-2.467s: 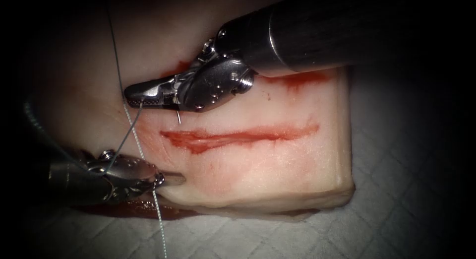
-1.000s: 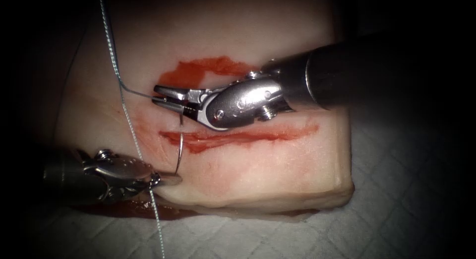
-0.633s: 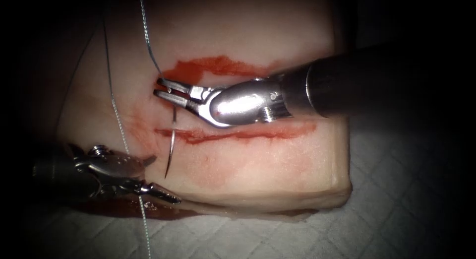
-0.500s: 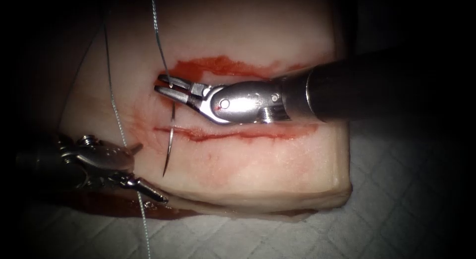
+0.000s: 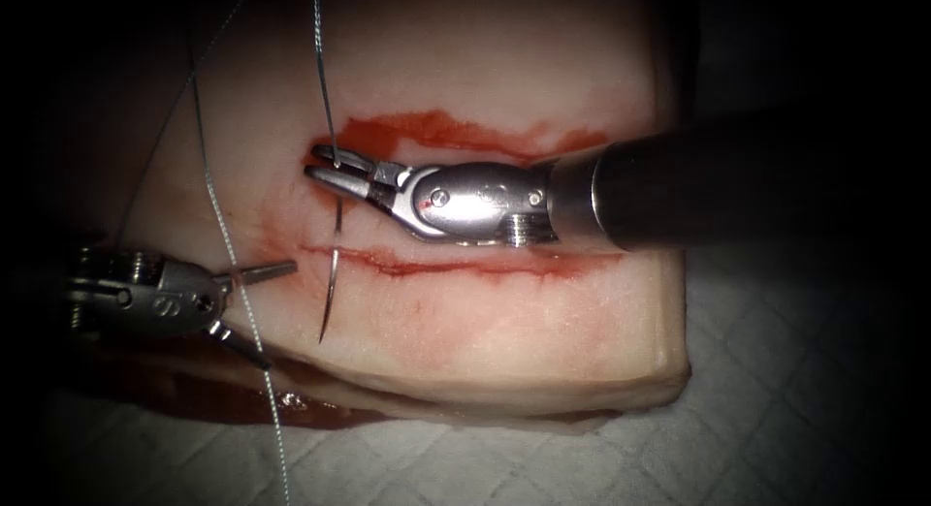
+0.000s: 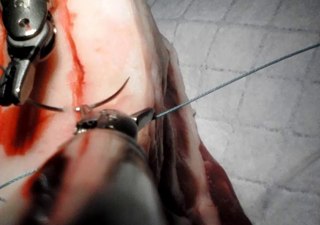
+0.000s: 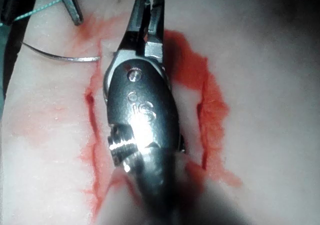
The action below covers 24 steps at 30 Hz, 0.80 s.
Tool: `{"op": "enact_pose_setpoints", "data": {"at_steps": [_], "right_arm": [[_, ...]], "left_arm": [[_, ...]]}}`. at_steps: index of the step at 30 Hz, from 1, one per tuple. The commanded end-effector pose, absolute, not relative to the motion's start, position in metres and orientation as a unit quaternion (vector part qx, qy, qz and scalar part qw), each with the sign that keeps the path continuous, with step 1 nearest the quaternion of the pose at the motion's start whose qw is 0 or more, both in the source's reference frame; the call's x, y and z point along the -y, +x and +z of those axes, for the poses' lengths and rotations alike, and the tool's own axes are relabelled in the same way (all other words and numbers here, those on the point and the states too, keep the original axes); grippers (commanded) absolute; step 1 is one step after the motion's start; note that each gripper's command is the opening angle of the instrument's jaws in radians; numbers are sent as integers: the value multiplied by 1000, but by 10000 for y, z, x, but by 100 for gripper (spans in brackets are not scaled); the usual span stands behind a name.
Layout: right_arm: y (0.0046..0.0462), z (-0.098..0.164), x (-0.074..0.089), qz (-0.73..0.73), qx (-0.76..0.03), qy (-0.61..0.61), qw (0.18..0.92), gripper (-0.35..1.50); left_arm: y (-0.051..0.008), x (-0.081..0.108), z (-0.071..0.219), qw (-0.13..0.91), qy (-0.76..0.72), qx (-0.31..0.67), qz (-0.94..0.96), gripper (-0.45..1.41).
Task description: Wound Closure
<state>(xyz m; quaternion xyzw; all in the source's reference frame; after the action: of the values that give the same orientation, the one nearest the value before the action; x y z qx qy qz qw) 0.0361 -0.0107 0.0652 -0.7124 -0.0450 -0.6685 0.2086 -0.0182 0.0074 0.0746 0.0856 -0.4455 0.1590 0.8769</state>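
Both left claw jaws now spread, needle released.

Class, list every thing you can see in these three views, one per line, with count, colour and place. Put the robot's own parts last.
tissue: one, pale pink, lying on the cloth
cut: two, red, running across the tissue
red fluid: one smear, red, on the tissue above the lower cut
needle: one, steel, curved, hanging across the lower cut's left end, tip free
thread: grey-green strands, from the needle's end up and down the tissue's left side
cloth: one, white, quilted, under the tissue
right hand: one, steel, above the lower cut, shut on the needle near its thread end
left hand: one, steel, at the tissue's left edge, open, holding nothing
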Motion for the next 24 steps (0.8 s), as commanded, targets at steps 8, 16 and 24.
{"op": "enact_pose_setpoints", "data": {"at_steps": [8,16,24], "right_arm": [[369,658,109,-667,46,-714,206,-35],[369,659,110,-667,46,-714,205,-35],[370,659,111,-667,46,-714,205,-35]], "left_arm": [[-205,-92,739,819,-48,476,316,56],[-213,-89,730,810,-68,486,321,57],[-214,-83,749,804,-84,481,339,54]]}}
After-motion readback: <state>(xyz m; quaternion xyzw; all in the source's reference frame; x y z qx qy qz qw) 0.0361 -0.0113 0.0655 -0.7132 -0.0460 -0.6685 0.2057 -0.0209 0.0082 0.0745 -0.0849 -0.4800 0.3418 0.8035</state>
